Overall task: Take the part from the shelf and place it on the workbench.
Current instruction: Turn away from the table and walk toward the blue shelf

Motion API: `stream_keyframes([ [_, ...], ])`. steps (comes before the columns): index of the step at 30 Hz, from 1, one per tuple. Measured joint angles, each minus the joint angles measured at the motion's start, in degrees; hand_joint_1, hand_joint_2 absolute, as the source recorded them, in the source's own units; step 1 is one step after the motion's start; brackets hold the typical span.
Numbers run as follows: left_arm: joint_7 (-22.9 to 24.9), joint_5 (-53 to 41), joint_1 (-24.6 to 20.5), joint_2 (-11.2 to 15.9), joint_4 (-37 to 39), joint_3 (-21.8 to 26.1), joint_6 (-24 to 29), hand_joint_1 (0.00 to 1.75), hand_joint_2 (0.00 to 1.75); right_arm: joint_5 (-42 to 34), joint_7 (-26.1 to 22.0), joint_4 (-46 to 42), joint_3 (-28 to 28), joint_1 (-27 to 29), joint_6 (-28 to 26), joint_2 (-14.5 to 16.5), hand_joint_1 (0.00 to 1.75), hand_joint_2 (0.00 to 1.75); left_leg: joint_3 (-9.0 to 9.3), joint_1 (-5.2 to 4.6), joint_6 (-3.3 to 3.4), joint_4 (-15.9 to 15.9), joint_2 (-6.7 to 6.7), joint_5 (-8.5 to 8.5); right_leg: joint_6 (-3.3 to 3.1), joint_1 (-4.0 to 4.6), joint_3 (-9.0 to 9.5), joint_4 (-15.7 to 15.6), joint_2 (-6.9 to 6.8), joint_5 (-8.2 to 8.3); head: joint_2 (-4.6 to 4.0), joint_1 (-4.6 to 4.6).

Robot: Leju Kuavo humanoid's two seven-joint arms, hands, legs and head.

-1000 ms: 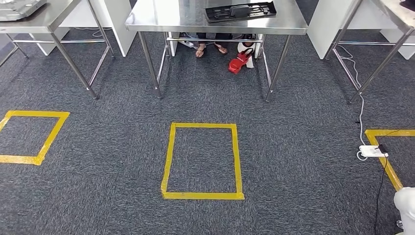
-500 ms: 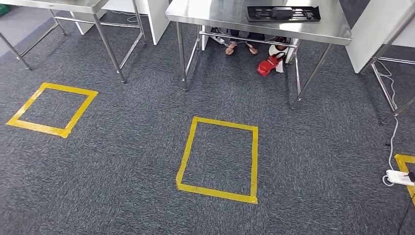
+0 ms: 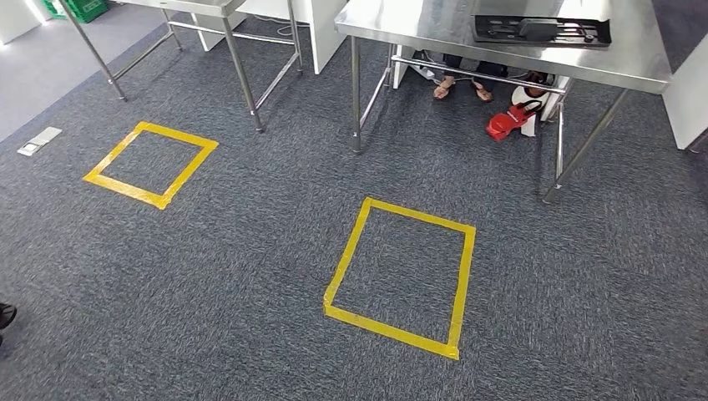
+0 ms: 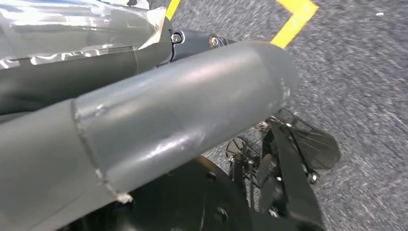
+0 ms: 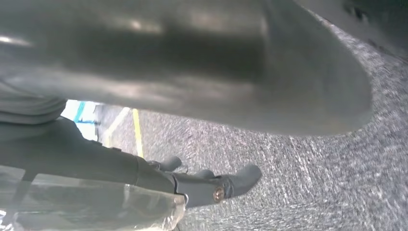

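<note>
Left hand [image 4: 183,120] and right hand [image 5: 192,62] hang low over the carpet [image 3: 250,251]; neither grips anything. Ahead, past a yellow tape square [image 3: 346,253], a black part [image 3: 541,30] lies on the steel tabletop [image 3: 417,21].

I can read no text, label, brand or number anywhere here; the yellow tape squares [image 3: 399,277] on the carpet [image 3: 250,251] carry no writing.
</note>
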Motion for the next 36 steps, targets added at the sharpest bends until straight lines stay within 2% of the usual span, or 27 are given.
stream_keyframes([
  [1,0.0,0.0,0.1,0.0,0.0,0.0,0.0,0.00,0.00,0.0,0.0,0.0,0.0,0.0,0.0,0.0,0.00,0.00,-0.03,0.01,-0.08,0.7,0.22,0.21,0.00,0.07,-0.14,0.0,-0.82,-0.02,0.00,-0.02],
  [2,0.0,0.0,0.1,0.0,0.0,0.0,0.0,0.00,0.00,0.0,0.0,0.0,0.0,0.0,0.0,0.0,0.00,0.00,1.14,0.02,-0.08,-1.0,0.51,1.34,0.00,0.11,-0.24,0.0,-1.54,-0.04,0.00,-0.02],
  [3,0.2,-0.2,0.1,0.0,0.0,-0.1,-0.2,0.00,0.00,0.0,0.0,0.0,0.0,-0.1,0.1,0.0,0.00,0.00,3.32,0.02,0.02,-4.6,1.20,2.94,0.05,0.13,-0.26,0.0,-2.16,-0.09,0.00,-0.03],
  [4,0.5,-0.6,0.1,0.1,0.0,-0.2,-0.5,0.00,0.00,0.0,-0.2,0.0,0.0,-0.2,0.5,0.1,0.00,0.00,5.91,-0.04,0.18,-8.8,2.61,4.30,0.14,0.29,-0.09,0.0,-2.69,-0.15,0.00,-0.08],
  [6,1.9,-2.0,-0.1,0.1,0.0,-1.0,-1.6,0.00,0.00,0.0,-1.0,0.0,0.0,-0.3,2.2,0.2,0.00,0.00,9.31,-0.25,0.82,-14.6,4.59,5.73,0.60,0.85,0.04,0.2,-3.59,-0.39,0.00,0.01],
  [7,2.6,-2.8,-0.1,0.1,0.0,-1.5,-2.3,0.00,0.00,0.1,-1.4,0.0,0.0,-0.4,3.4,0.3,0.00,0.00,9.74,-0.42,1.17,-15.5,4.86,5.82,0.85,1.13,0.17,0.2,-4.07,-0.46,0.00,0.12],
  [9,3.8,-3.7,0.0,0.0,0.0,-2.4,-3.4,0.00,0.00,0.1,-1.9,0.0,0.0,-0.6,6.0,0.5,0.00,0.00,9.47,-0.58,1.98,-15.8,3.61,6.12,1.47,1.26,0.30,0.3,-4.89,-0.59,0.00,0.35],
  [11,4.9,-4.5,0.1,0.0,0.0,-3.2,-4.0,0.00,0.00,0.1,-1.7,0.0,0.0,-0.8,7.7,0.7,0.00,0.00,9.30,-0.48,2.90,-16.2,2.47,6.66,1.84,1.00,-0.47,2.2,-3.08,-1.99,0.01,0.40],
  [13,6.0,-5.7,0.1,-0.1,0.0,-4.2,-4.3,0.00,0.00,0.1,-1.2,0.0,0.0,-0.8,8.2,1.0,0.00,0.00,8.94,-0.36,3.59,-16.4,1.24,7.12,1.51,0.72,-3.37,8.5,0.06,-5.34,0.01,0.50],
  [15,7.0,-7.1,0.0,-0.2,0.0,-5.4,-4.7,0.00,0.00,0.1,-0.4,0.0,0.0,-0.9,8.2,1.2,0.00,0.00,8.58,-0.38,3.84,-16.4,-0.26,7.37,1.36,0.73,-6.37,15.5,1.28,-8.00,0.00,0.57],
  [16,7.5,-7.9,0.1,-0.2,0.0,-5.9,-5.0,0.00,0.00,0.0,-0.1,0.0,0.0,-1.0,8.1,1.3,0.00,0.00,8.50,-0.39,3.84,-16.3,-1.15,7.48,1.63,0.75,-6.67,16.7,1.46,-8.07,0.00,0.61],
  [17,7.9,-8.5,0.1,-0.2,0.0,-6.5,-5.2,0.00,0.00,0.0,0.3,0.0,0.0,-1.1,8.0,1.3,0.00,0.00,8.50,-0.39,3.76,-16.3,-2.10,7.58,2.07,0.68,-5.93,15.6,1.61,-7.20,0.00,0.63],
  [18,8.3,-9.1,0.1,-0.2,0.0,-7.1,-5.6,0.00,0.00,-0.1,0.8,0.0,0.0,-1.2,7.9,1.4,0.00,0.00,8.51,-0.38,3.63,-16.3,-3.07,7.68,2.57,0.52,-4.33,12.5,2.04,-5.59,0.01,0.63],
  [20,8.9,-9.9,0.1,-0.2,0.0,-8.2,-6.4,0.00,0.00,-0.1,2.0,0.0,0.0,-1.1,8.1,1.4,0.00,0.00,8.28,-0.49,3.21,-16.0,-4.77,7.89,3.19,0.16,-0.91,4.6,4.46,-2.53,0.01,0.64],
  [21,9.1,-10.2,0.1,-0.2,0.0,-8.6,-6.8,0.00,0.00,0.0,2.4,0.0,0.0,-1.1,8.4,1.5,0.00,0.00,8.03,-0.59,2.93,-15.8,-5.44,8.02,3.13,0.08,-0.01,2.0,5.54,-1.71,0.00,0.60],
  [22,9.3,-10.3,0.1,-0.2,0.0,-8.9,-7.3,0.00,0.00,0.0,2.7,0.0,0.0,-1.1,8.6,1.5,0.00,0.00,7.74,-0.68,2.60,-15.7,-6.05,8.17,2.91,0.14,0.26,0.9,6.16,-1.47,0.00,0.56],
  [24,9.7,-10.3,0.3,0.0,-0.1,-9.3,-7.9,0.00,0.00,0.4,2.8,0.0,0.0,-1.3,9.0,1.6,0.00,0.00,7.31,-0.62,1.94,-15.7,-7.01,8.50,2.13,0.19,0.21,0.7,5.35,-1.28,0.00,0.50],
  [25,10.0,-10.3,0.4,0.1,-0.1,-9.5,-8.1,0.00,0.00,0.7,2.8,0.0,0.0,-1.4,9.1,1.6,0.00,0.00,7.07,-0.60,1.68,-15.4,-6.44,8.31,1.76,0.11,0.40,0.7,4.70,-1.12,0.01,0.49],
  [27,10.3,-10.1,0.4,0.2,-0.1,-9.7,-8.0,0.00,0.00,1.3,2.8,0.0,0.0,-1.3,9.3,1.7,0.00,0.00,5.50,-0.60,1.22,-12.1,-3.36,5.99,0.77,-0.18,0.72,0.4,3.13,-0.79,0.01,0.18],
  [28,10.2,-10.0,0.4,0.3,-0.1,-9.8,-7.9,0.00,0.00,1.6,2.8,0.0,0.0,-1.2,9.3,1.6,0.00,0.00,3.92,-0.61,1.00,-8.7,-1.53,3.95,0.45,-0.01,0.76,0.5,2.26,-0.74,0.01,0.02],
  [29,10.0,-9.7,0.4,0.3,-0.1,-9.9,-7.8,0.00,0.00,2.0,2.8,0.0,0.1,-1.1,9.3,1.6,0.00,0.00,2.07,-0.51,0.77,-4.7,-0.50,1.95,0.18,0.13,0.65,0.5,1.34,-0.72,0.01,-0.13],
  [30,9.7,-9.4,0.5,0.4,-0.1,-9.9,-7.6,0.00,0.00,2.4,2.8,0.0,0.1,-1.0,9.3,1.5,0.00,0.00,0.48,-0.39,0.59,-1.3,-0.06,0.60,0.12,0.25,0.50,0.5,0.44,-0.73,0.01,-0.12],
  [31,9.6,-9.1,0.6,0.4,-0.1,-9.8,-7.4,0.00,0.00,2.8,2.7,0.0,0.2,-1.0,9.3,1.4,0.00,0.00,-0.35,-0.27,0.45,0.6,0.16,0.24,0.07,0.32,0.37,0.5,-0.42,-0.78,0.00,-0.12],
  [32,9.5,-8.7,0.7,0.4,-0.1,-9.8,-6.9,0.00,0.00,3.2,2.5,0.0,0.3,-1.1,9.2,1.4,0.00,0.00,-0.01,-0.14,0.37,0.3,0.38,0.98,0.01,0.33,0.30,0.5,-1.22,-0.86,0.00,-0.13],
  [33,9.5,-8.3,0.8,0.5,-0.1,-9.7,-6.4,0.00,0.00,3.6,2.3,0.0,0.4,-1.1,9.0,1.3,0.00,0.00,1.50,-0.03,0.36,-2.2,0.85,2.48,-0.01,0.33,0.31,0.5,-1.94,-0.97,0.00,-0.12],
  [35,9.5,-7.5,0.7,0.5,-0.1,-9.4,-5.2,0.00,0.00,4.5,2.1,0.0,0.9,-1.2,8.6,1.3,0.00,0.00,5.95,-0.06,0.53,-10.0,3.35,5.44,0.27,0.62,0.62,0.6,-3.15,-1.38,0.01,-0.20],
  [36,9.5,-7.1,0.7,0.4,-0.1,-9.2,-4.8,0.00,0.00,4.9,2.0,0.0,1.2,-1.2,8.4,1.3,0.00,0.00,7.48,-0.17,0.79,-12.8,4.33,6.16,0.56,0.86,0.76,0.6,-3.65,-1.59,0.01,-0.14],
])
